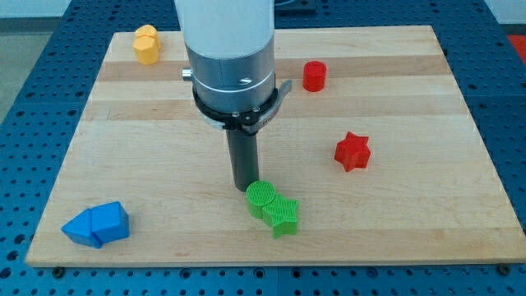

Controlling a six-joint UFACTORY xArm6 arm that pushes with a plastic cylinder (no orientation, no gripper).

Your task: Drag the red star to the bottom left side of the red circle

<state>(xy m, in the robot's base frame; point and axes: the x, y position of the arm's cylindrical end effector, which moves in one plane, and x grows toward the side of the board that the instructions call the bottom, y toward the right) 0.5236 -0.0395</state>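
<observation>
The red star [352, 151] lies on the wooden board [164, 164] at the view's right, below and to the right of the red circle [314, 76], which sits near the view's top. My tip [244, 187] is at the board's middle, touching or just above the upper left edge of the green circle [261, 197]. The tip is well to the left of the red star and below the red circle. A green star [282, 217] touches the green circle on its lower right.
A yellow block [145, 44] stands at the view's top left. A blue block pair [97, 224] lies at the bottom left. The arm's wide grey and white body [230, 57] hides part of the board's top middle.
</observation>
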